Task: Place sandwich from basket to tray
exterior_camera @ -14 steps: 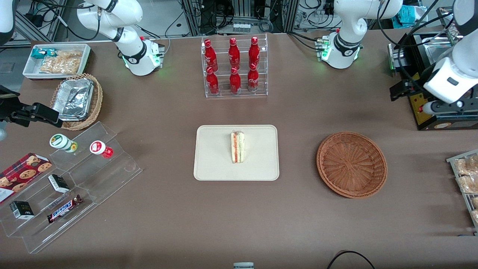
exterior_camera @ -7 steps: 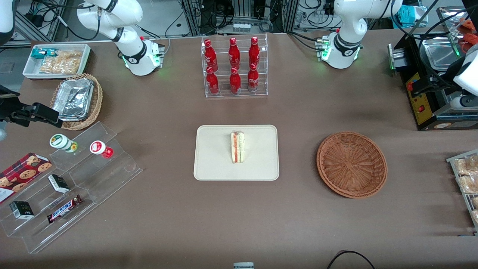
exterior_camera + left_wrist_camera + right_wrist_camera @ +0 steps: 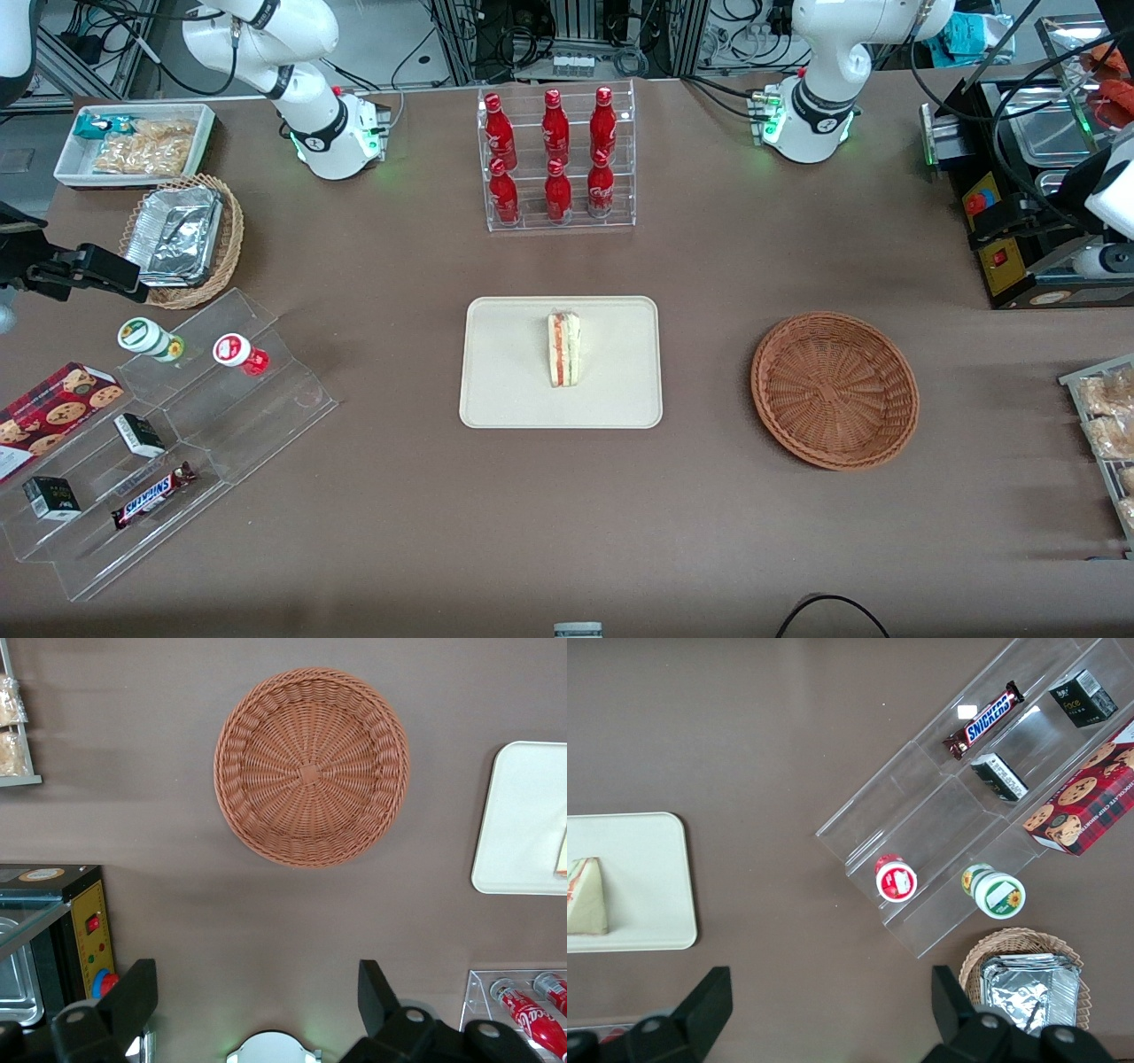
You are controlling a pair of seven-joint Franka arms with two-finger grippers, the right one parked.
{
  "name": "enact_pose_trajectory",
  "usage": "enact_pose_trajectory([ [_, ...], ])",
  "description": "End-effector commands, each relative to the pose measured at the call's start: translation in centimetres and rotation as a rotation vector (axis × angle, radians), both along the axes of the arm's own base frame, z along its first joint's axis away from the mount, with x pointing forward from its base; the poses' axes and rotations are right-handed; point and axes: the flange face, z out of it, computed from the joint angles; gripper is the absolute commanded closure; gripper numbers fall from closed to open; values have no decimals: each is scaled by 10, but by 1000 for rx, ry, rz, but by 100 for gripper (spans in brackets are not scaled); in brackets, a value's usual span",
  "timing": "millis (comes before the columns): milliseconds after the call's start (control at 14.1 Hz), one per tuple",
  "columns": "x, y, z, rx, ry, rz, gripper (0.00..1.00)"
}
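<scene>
The sandwich lies mid-frame on the tray, the basket right of it holds nothing, the gripper hangs wide open and bare at the frame's right edge, and a Snickers bar sits lower left.

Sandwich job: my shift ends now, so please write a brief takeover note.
Gripper: open, holding nothing, raised high over the working arm's end of the table, away from the job's things.
Sandwich: lying on the tray, about mid-tray.
Basket: empty, beside the tray toward the working arm's end.
Done: sandwich moved and released.
Left: nothing with the sandwich.
</scene>
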Motion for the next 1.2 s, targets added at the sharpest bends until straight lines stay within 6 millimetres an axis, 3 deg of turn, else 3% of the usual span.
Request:
enact_pose_trajectory([
  [0,4,-3,18,-10,-38,0,0],
  [1134,2,-13,28,-2,-68,-28,0],
])
